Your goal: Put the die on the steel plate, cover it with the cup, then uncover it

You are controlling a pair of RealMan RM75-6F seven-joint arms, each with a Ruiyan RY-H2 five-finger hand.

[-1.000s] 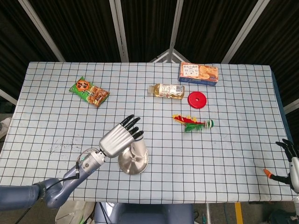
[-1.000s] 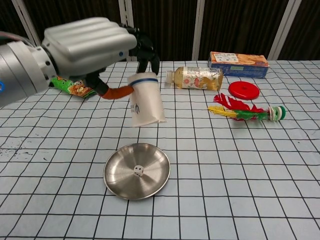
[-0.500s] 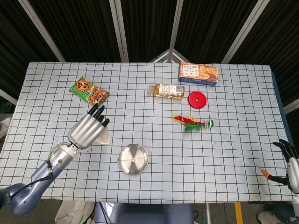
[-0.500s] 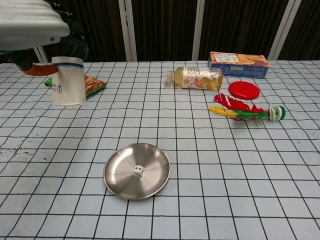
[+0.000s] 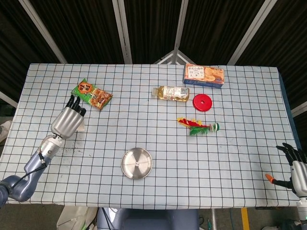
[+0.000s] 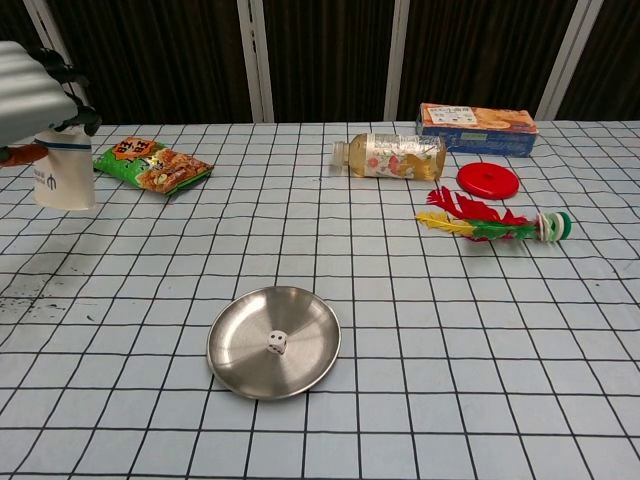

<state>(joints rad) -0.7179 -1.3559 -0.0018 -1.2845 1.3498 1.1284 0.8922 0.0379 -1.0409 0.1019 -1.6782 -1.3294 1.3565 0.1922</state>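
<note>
The left hand (image 6: 30, 85) (cut by the frame edge) perhaps hides the cup (image 6: 64, 180) top.

We see a polished steel plate (image 6: 240, 362) with a mirror-like sheen, a matt white paper-looking cup (image 6: 63, 178), a glossy crinkled snack packet (image 6: 150, 165), a clear plastic bottle (image 6: 392, 156), and smooth checked cloth over the desk (image 6: 500, 340)

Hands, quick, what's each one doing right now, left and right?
Left hand: holding the white paper cup, at the table's left side.
Right hand: holding nothing, fingers spread apart, at the table's right edge.
</note>
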